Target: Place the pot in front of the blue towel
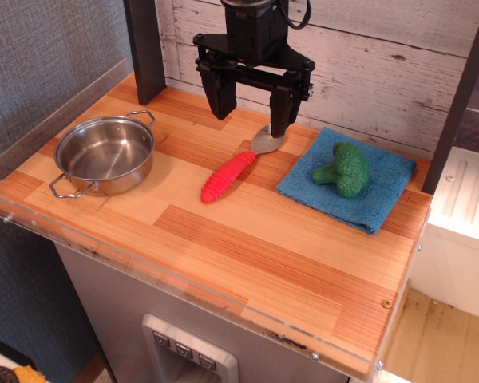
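Pot point(105, 155) far left, arm upright at table's back, jaws point(250, 116) wide, empty, above spoon point(241, 163).

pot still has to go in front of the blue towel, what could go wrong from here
The open gripper hangs over the bowl end of the red-handled spoon, far from the pot, so coming down here could knock the spoon. The pot's wire handles are thin and its wall shiny, so a grasp may slip. The spoon lies between the pot and the blue towel, and the broccoli sits on that towel, so a low carry could hit either.
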`<state>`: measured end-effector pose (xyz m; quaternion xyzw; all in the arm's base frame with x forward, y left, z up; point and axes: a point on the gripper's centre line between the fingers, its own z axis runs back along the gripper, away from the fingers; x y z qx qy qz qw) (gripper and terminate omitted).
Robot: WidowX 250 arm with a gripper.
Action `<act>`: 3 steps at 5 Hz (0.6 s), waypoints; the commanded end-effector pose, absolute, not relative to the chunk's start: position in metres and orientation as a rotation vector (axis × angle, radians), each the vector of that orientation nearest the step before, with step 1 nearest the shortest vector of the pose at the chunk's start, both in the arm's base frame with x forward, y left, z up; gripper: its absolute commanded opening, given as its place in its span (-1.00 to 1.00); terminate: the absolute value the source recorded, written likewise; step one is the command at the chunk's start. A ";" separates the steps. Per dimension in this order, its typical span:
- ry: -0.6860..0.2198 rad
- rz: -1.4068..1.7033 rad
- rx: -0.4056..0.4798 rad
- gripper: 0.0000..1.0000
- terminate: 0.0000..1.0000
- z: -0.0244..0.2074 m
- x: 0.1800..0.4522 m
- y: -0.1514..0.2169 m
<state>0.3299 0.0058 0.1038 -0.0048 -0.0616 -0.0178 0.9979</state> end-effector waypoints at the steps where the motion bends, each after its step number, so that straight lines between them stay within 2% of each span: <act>1: -0.123 -0.036 -0.010 1.00 -1.00 0.104 0.330 0.006; 3: -0.119 0.053 0.051 1.00 -1.00 0.095 0.299 0.063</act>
